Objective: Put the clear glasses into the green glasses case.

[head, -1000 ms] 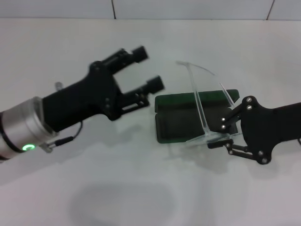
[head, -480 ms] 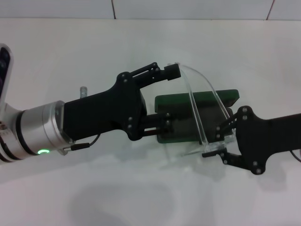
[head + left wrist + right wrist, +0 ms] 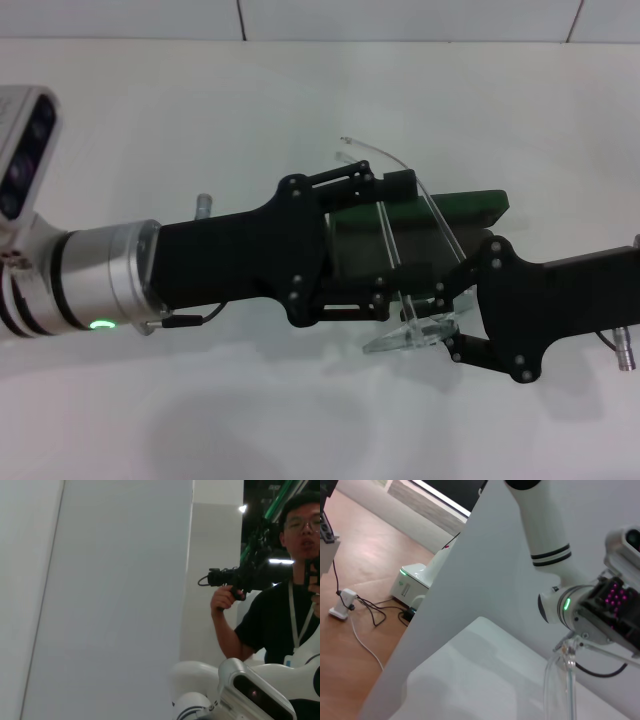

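Two tools over open green glasses case (image 3: 480,203), right tool (image 3: 440,310) gripping clear glasses (image 3: 410,250), left tool (image 3: 385,250) spread.

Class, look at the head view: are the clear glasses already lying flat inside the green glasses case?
No: the clear glasses stand above the open green glasses case, with the left gripper and right gripper at them.

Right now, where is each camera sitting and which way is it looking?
Head view: up on the robot's head, looking down at the white table; shows the left hand and right hand meeting at the clear glasses over the green glasses case.
Left wrist view: on the left wrist, facing away from the table at a wall and a person; white robot body shows.
Right wrist view: on the right wrist, facing sideways; shows the left arm.
Shared: head and right wrist views both show the glasses and the left arm.
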`<state>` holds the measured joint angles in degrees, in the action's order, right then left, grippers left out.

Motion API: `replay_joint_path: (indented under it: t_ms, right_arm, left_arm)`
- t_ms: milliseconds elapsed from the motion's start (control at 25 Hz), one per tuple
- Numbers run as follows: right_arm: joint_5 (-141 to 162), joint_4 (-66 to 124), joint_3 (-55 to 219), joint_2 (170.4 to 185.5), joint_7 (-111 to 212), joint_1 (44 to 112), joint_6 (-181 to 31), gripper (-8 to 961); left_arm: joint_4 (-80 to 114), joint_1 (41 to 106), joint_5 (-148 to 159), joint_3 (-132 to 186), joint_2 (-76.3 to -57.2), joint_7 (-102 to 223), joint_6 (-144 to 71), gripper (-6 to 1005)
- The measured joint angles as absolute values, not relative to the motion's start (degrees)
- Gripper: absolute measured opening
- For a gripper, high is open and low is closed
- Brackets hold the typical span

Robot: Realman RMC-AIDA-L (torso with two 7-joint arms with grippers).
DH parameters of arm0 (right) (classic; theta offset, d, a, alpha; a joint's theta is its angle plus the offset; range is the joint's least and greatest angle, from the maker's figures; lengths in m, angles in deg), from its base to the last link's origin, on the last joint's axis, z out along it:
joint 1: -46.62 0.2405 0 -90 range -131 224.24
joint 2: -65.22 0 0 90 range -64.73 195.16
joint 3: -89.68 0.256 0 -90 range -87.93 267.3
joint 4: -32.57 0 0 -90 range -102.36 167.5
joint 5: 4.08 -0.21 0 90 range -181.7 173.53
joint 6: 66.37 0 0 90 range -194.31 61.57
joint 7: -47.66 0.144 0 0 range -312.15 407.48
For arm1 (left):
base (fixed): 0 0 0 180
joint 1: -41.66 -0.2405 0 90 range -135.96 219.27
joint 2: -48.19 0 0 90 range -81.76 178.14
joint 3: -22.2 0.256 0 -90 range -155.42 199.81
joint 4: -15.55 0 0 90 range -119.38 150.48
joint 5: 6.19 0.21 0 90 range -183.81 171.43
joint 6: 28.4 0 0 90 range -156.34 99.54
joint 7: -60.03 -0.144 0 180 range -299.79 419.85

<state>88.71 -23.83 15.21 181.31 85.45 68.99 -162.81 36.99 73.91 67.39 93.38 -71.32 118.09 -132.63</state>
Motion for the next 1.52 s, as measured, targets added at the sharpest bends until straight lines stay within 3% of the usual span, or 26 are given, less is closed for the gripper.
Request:
replay_joint_path:
  t_ms: [1520]
  right_arm:
    - [83.6,-24.0,12.9,180.84,78.2,66.5,-166.3,126]
  left_arm:
    - [37.6,75.4,71.8,93.8,-71.23,126.9,-131.7,797]
